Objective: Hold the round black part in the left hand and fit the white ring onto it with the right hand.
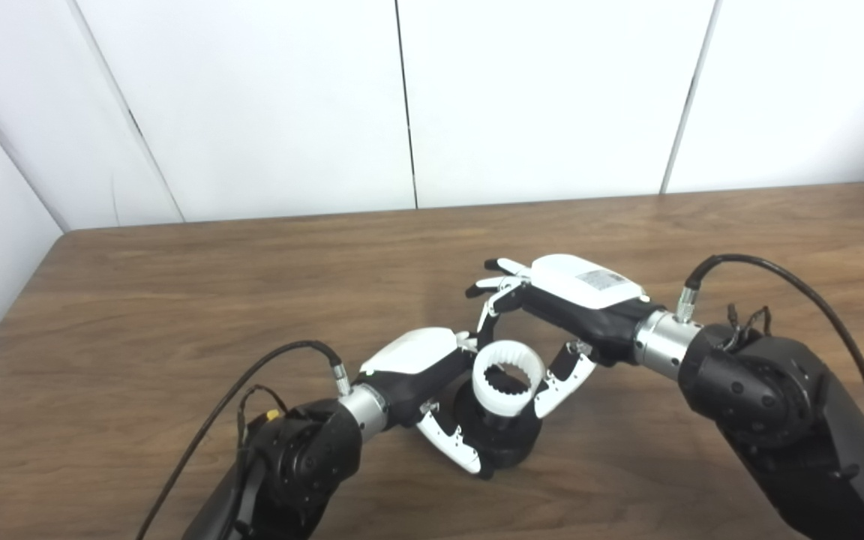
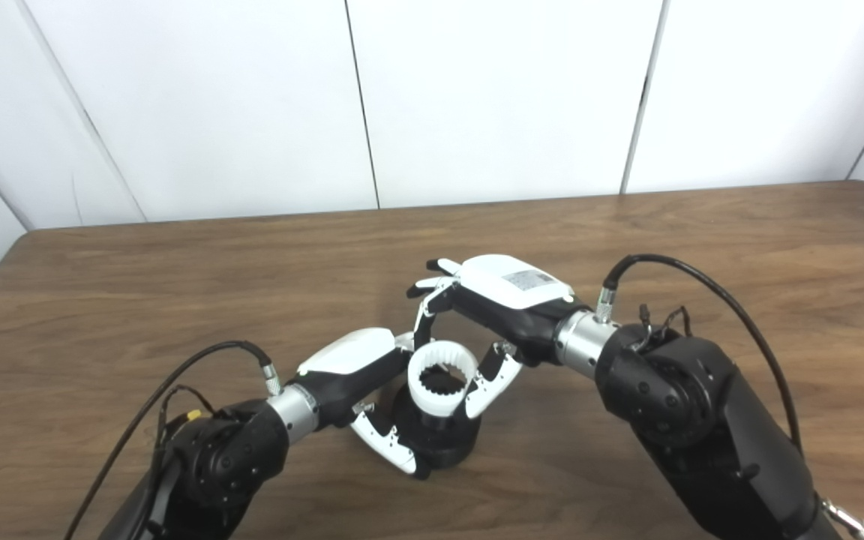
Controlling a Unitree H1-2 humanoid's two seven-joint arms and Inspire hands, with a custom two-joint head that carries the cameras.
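Wood-grain tabletop, matte brown, is seen beneath both arms. Round black part, a squat dark cylinder, is clasped low by the left hand, fingers wrapped around it, presumably to steady it near the tabletop. White ring, toothed inside and likely plastic, is pinched by the right hand and held tilted on the part's top; seating is judged incomplete.

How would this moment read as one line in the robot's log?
left hand: holds black part | right hand: holds white ring over it | ring: seating unclear
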